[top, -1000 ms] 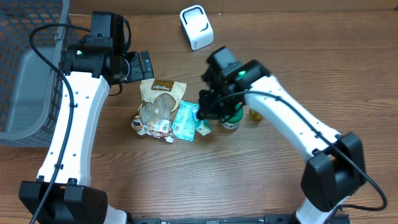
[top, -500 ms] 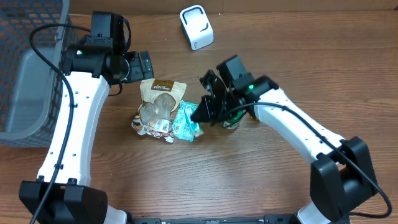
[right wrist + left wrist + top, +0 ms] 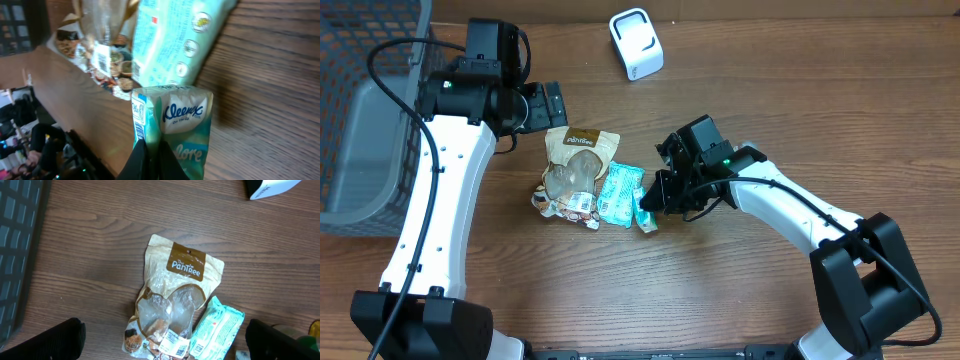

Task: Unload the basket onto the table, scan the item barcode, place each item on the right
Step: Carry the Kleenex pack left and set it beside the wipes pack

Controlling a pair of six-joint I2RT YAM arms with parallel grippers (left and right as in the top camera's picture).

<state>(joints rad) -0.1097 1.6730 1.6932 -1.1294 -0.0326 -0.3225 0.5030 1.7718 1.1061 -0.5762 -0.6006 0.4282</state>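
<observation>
Your right claw [image 3: 658,203] is clamped shut on the small tissue pack [image 3: 647,216], held at its tip near the worktop's [image 3: 770,310] middle, just beside the teal packet [image 3: 618,193]. Your left claw [image 3: 546,103] hangs wide open near the brown pouch [image 3: 575,160].
</observation>
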